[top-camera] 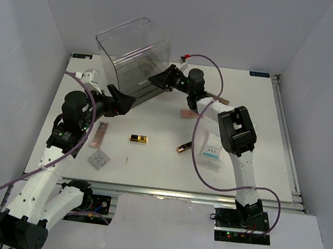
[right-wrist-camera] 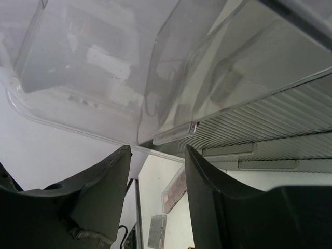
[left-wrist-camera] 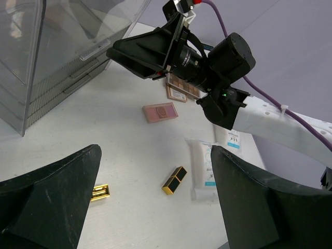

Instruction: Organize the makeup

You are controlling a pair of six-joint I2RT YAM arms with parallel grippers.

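The makeup lies loose on the white table: a brown palette [top-camera: 99, 135], a grey square palette [top-camera: 98, 159], a gold case [top-camera: 139, 138], a gold-black case [top-camera: 183, 147], a pink palette [top-camera: 190, 114], white-teal packets [top-camera: 212, 148] and another brown palette [top-camera: 219, 99] partly behind the right arm. My left gripper [top-camera: 125, 105] is open and empty, raised above the table; its view shows the gold-black case [left-wrist-camera: 174, 180] and gold case [left-wrist-camera: 101, 192] between its fingers. My right gripper [top-camera: 153, 80] is open and empty at the front of the clear drawer box [top-camera: 132, 51], its fingertips just short of a drawer handle [right-wrist-camera: 174, 134].
The drawer box stands at the back left with its drawers shut. White walls close in the table on three sides. The right arm's purple cable [top-camera: 197, 146] loops over the table near the packets.
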